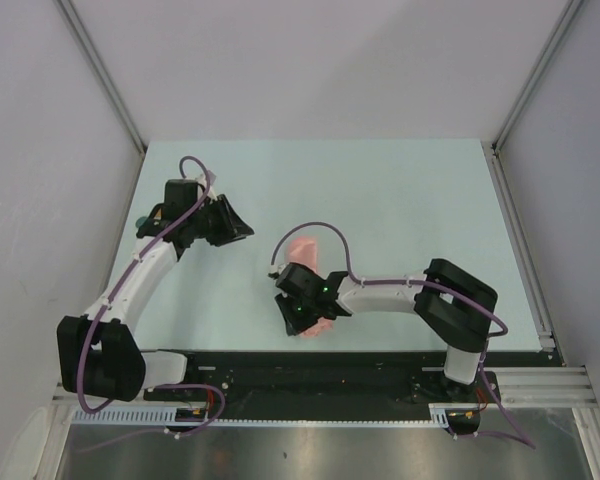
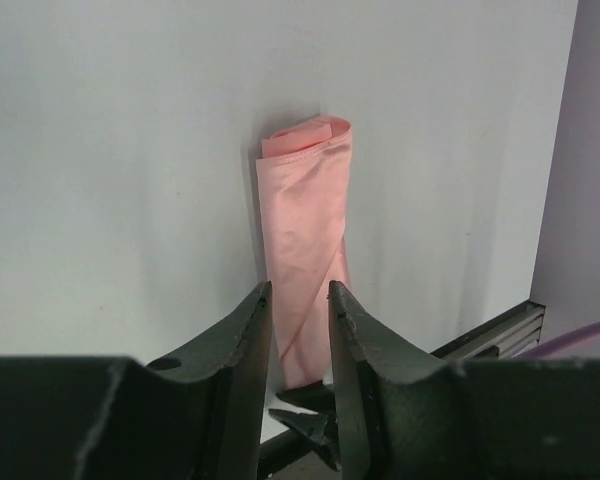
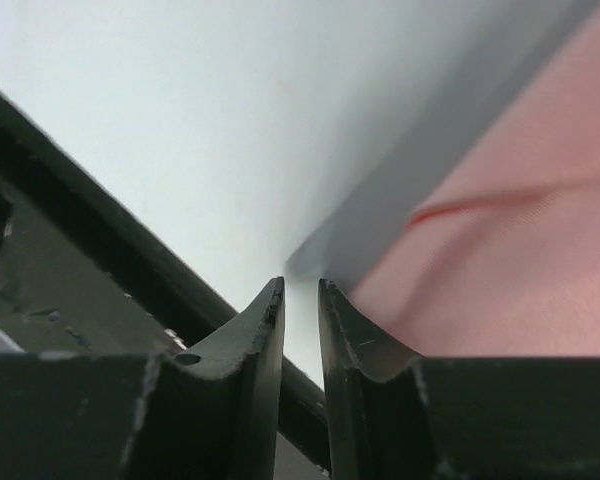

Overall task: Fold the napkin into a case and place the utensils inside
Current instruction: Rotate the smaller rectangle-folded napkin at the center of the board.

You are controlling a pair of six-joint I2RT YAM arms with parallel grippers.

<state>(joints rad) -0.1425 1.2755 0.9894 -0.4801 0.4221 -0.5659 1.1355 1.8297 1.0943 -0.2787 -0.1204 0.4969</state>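
Case (image 2: 305, 230) folded | utensils seemingly not in yet | left gripper (image 2: 298, 292), its 10 o'clock, parted, empty | right gripper (image 3: 300, 287) barely parted, empty

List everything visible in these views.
table: one, pale mint, inside grey walls
napkin: one, salmon pink, folded into a narrow strip, near-centre of the table, partly under the right arm
small item: one, teal, at the table's left edge beside the left arm; too hidden to identify
arms: two, white and black, purple cables
left gripper: black fingers apart, empty, pointing at the napkin
right gripper: black fingers slightly apart, empty, napkin just beside them
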